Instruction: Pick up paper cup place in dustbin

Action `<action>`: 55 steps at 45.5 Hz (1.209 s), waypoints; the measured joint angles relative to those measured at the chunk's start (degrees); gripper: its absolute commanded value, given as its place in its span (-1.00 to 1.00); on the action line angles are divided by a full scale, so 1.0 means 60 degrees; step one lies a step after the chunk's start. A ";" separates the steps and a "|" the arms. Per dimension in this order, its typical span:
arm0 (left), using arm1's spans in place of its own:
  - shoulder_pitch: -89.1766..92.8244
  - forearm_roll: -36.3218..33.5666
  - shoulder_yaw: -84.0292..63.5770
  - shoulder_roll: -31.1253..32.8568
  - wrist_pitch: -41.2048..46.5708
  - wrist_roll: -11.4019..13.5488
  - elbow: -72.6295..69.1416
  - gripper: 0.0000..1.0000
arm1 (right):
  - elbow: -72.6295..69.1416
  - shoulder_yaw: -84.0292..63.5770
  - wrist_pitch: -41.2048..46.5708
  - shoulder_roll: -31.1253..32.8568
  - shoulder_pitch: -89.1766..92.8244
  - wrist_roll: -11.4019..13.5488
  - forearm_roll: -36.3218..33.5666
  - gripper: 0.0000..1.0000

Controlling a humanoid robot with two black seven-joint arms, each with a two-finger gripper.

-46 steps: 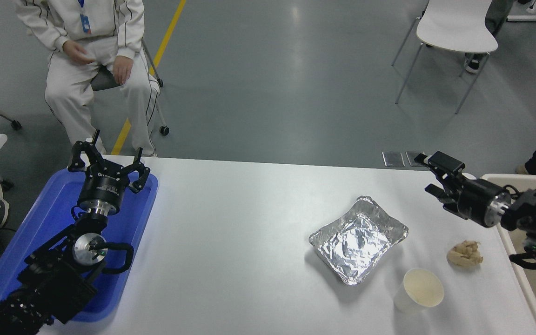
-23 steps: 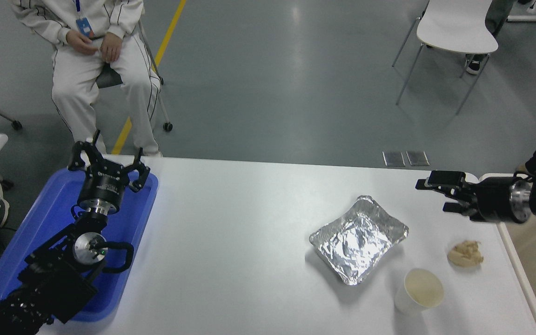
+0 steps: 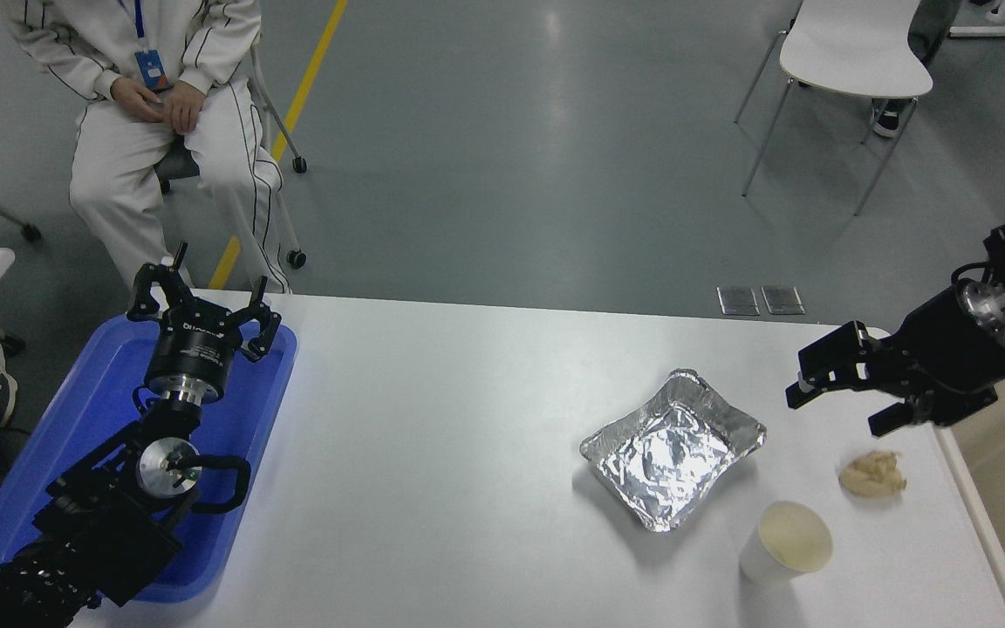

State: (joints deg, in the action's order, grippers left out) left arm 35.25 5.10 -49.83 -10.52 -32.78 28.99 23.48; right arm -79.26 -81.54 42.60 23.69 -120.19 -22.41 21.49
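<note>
Near the table's front edge stands the paper cup (image 3: 784, 542), upright, apart from the beige wad (image 3: 871, 475) and foil tray (image 3: 673, 447), with the right gripper (image 3: 843, 397) wide and empty beyond; risks tipping the light cup, or grabbing the wad instead.

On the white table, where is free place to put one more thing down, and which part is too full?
The widest bare patch of the table lies between the blue tray, under the parked left gripper, and the foil tray. The right end is crowded: foil tray, paper cup and beige wad sit close together, with the open right gripper above and the dustbin alongside.
</note>
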 measured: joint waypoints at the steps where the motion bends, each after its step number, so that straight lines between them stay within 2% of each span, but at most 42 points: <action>1: 0.0000 -0.0001 0.0000 0.0000 0.0000 0.0000 0.0000 1.00 | -0.0033 -0.0010 0.0037 -0.0032 -0.0098 0.0083 0.0034 1.00; 9: 0.0000 0.0001 0.0000 -0.0001 0.0000 0.0000 -0.0001 1.00 | -0.0244 0.0006 0.0247 -0.0215 -0.0878 0.0630 0.0250 1.00; 19: 0.0001 -0.0001 0.0000 0.0000 0.0000 -0.0003 -0.0001 1.00 | -0.0349 0.0050 0.0346 -0.0170 -0.1672 0.0924 0.0515 1.00; 55: 0.0013 0.0000 -0.0004 0.0000 0.0000 -0.0008 0.0013 1.00 | -0.0189 0.0352 0.0399 0.0330 -0.2732 0.1091 0.1312 1.00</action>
State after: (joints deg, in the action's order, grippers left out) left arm 35.33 5.10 -49.86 -10.52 -32.78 28.94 23.56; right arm -80.39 -79.43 44.99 25.67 -136.59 -15.86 29.36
